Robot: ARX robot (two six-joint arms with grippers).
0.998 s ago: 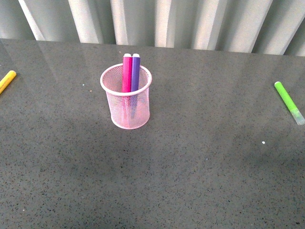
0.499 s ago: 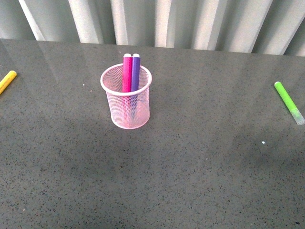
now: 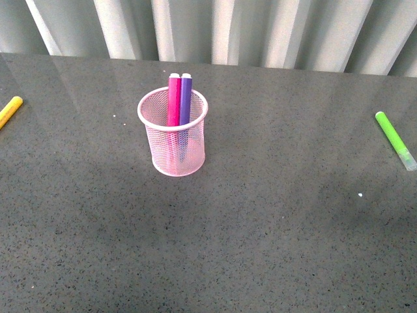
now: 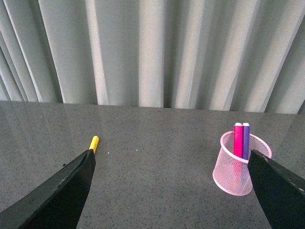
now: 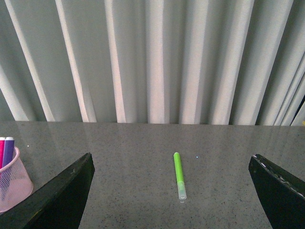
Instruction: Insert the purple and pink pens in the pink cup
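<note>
The front view is showing no part of the robot. The left wrist view is showing the left gripper (image 4: 171, 191) as two matte black, wedge-shaped fingers (image 4: 57, 195) with flat faces and straight edges, tapering toward their tips. The right gripper (image 5: 171, 191) is showing identical black fingers (image 5: 279, 193), one displaying light scuffing along its upper edge.

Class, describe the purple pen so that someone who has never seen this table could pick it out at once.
On the grey table stands one pink cup of wire mesh, left of centre. Two pens stand upright in it, side by side. The purple pen is the right-hand one; its neighbour, the pink pen, is hot pink, and the yellow and green markers lie flat, far away.
</note>
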